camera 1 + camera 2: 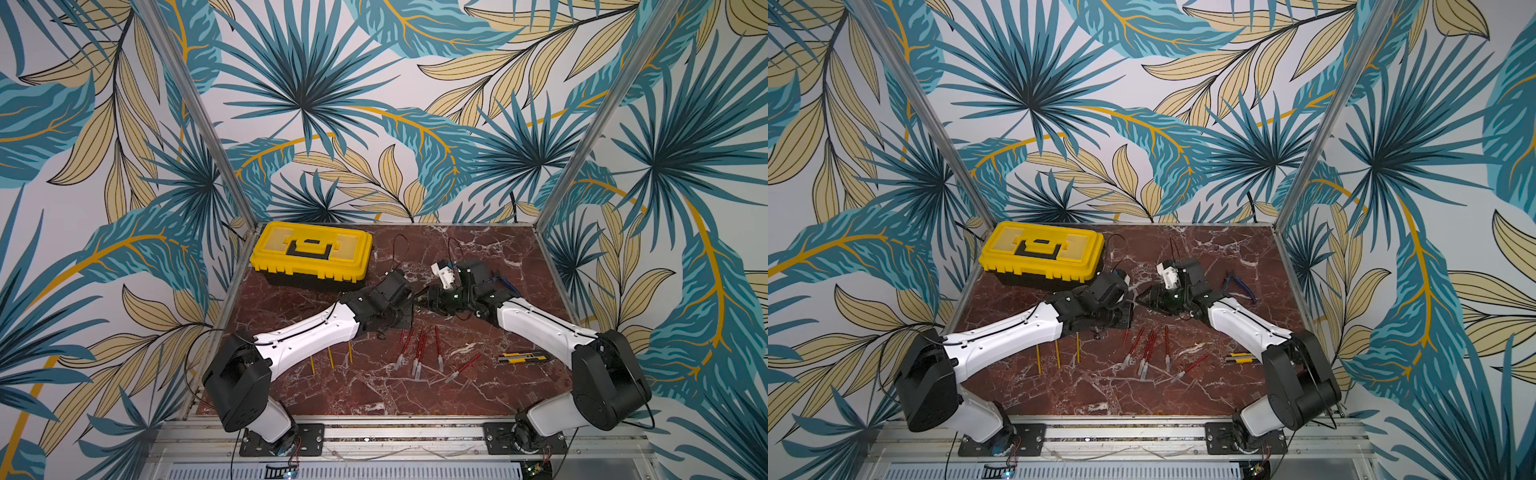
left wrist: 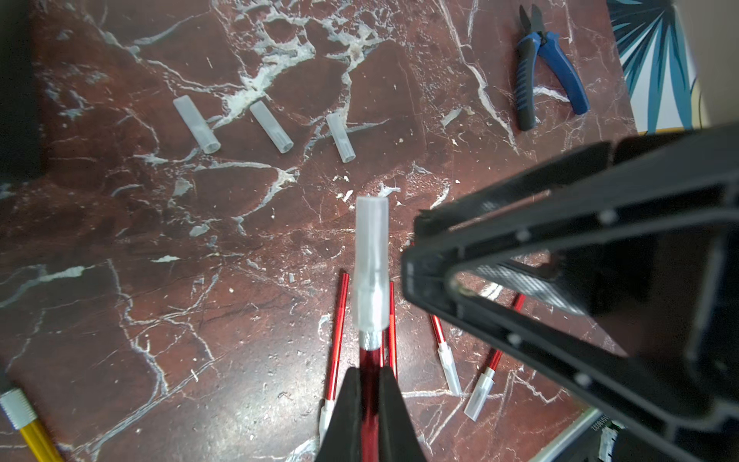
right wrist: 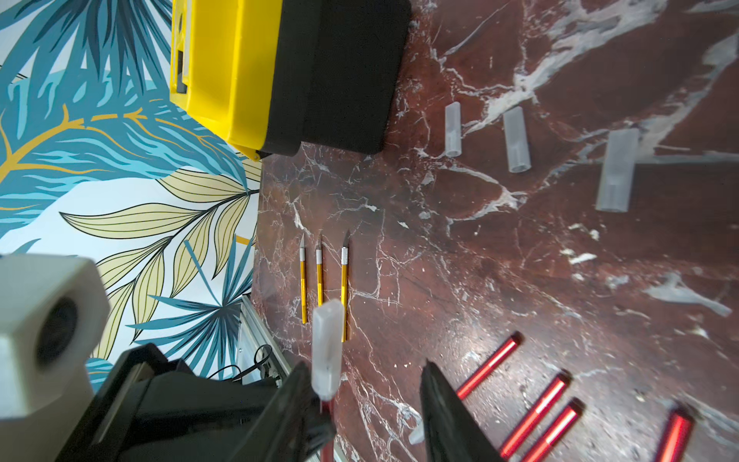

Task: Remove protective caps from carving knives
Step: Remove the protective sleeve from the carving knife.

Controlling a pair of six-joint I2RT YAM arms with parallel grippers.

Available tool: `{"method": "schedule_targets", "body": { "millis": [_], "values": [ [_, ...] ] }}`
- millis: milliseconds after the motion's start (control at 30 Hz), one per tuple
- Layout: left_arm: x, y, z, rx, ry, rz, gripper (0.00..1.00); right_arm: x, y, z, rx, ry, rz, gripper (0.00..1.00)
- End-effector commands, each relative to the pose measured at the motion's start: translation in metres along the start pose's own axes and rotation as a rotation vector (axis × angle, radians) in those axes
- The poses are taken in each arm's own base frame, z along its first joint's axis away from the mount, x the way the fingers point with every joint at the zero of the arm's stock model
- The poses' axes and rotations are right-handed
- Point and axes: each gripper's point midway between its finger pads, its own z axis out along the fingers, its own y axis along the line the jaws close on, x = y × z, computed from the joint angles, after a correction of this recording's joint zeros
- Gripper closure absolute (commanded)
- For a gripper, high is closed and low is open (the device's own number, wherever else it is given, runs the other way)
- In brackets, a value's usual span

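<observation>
"Left wrist view: what are you holding?"

"My left tool [image 2: 368, 376] is clenched on the red handle of a carving knife [image 2: 368, 360], held above the bench [image 2: 120, 280] with its protective cap [image 2: 372, 264] on the tip. My right tool [image 3: 362, 366] is released, jaws apart, just beside that cap. Three loose caps [image 2: 272, 126] lie on the bench beyond."

"What could go wrong?"

"The cap sits close to one finger [image 3: 296, 392], not centred. If I close from here, I judge it gets shoved sideways and the knife twists in my left grip. A tight cap could also drag the handle through."

"Do the views differ?"

"This one shows the blue pliers [image 2: 548, 68], and the right wrist view doesn't. Only the right wrist view shows the yellow knives [image 3: 320, 280] bare-bladed near the toolbox [image 3: 240, 80]. In both top views my left arm [image 1: 307, 336] covers those tips."
</observation>
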Motion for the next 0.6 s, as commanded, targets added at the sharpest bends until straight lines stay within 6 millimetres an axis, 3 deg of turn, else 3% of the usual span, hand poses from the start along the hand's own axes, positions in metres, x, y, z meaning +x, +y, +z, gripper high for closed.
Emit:
{"method": "schedule_targets", "body": {
  "millis": [0,133,567],
  "values": [
    [0.005,0.003,0.0,0.01,0.006,0.018,1.0,-0.004,0.015,0.007,-0.045,0.008,-0.009,0.54],
    [0.005,0.002,-0.002,0.016,0.005,0.02,1.0,-0.005,0.018,0.014,-0.044,0.019,-0.013,0.6],
    [0.004,0.002,-0.007,0.023,-0.004,0.015,1.0,-0.008,0.021,0.018,-0.051,0.017,-0.013,0.97]
  ]
}}
